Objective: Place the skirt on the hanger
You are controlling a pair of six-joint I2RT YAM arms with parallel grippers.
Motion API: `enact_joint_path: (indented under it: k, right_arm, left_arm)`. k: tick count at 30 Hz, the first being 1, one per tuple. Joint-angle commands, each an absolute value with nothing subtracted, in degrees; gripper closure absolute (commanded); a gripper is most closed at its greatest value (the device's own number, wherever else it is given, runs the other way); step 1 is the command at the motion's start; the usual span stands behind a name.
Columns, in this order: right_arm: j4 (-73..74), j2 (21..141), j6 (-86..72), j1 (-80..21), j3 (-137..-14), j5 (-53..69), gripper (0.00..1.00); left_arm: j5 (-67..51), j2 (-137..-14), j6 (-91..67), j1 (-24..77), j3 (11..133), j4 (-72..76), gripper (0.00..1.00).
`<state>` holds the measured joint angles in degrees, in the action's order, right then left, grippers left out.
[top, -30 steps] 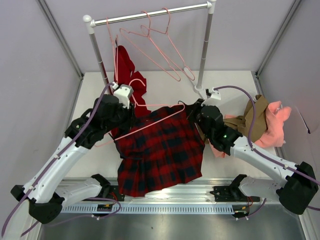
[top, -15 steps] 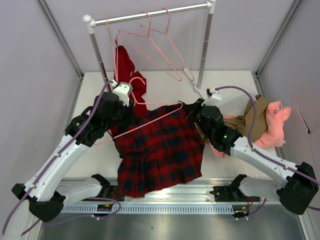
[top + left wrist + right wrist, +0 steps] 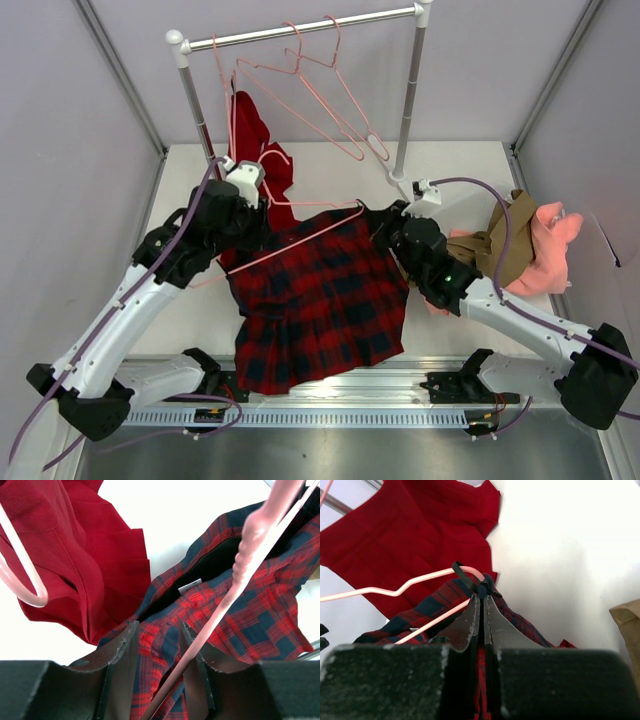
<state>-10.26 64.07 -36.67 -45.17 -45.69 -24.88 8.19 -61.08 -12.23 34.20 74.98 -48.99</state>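
Plaid skirt (image 3: 320, 305) hangs above the desk (image 3: 450, 160); right jaws pressed together, pinching its waist edge, an end of the pink hanger (image 3: 239, 567) just beyond their tips; left jaws spread, hanger bar and plaid between them.

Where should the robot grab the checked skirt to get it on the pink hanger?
Probably the waistband, coming in from its two ends. The skirt gapes open there, showing its dark inside, and the hanger lies right along that edge. The right gripper pinches the cloth at one end.
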Motion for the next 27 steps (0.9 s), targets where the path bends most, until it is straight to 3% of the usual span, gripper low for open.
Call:
enact_joint_path:
  k: [1, 27]
  right_arm:
    - [-19.33, 63.28, -35.42, -46.14, -45.44, -25.49, 1.0]
    - [-27.42, 62.84, -25.93, -50.97, -46.31, -24.08, 1.0]
  left_arm:
    - [5.54, -60.82, -13.88, 33.75, 78.14, -45.97, 1.0]
    - [0.53, -56.95, -20.56, 33.66, 68.65, -34.28, 1.0]
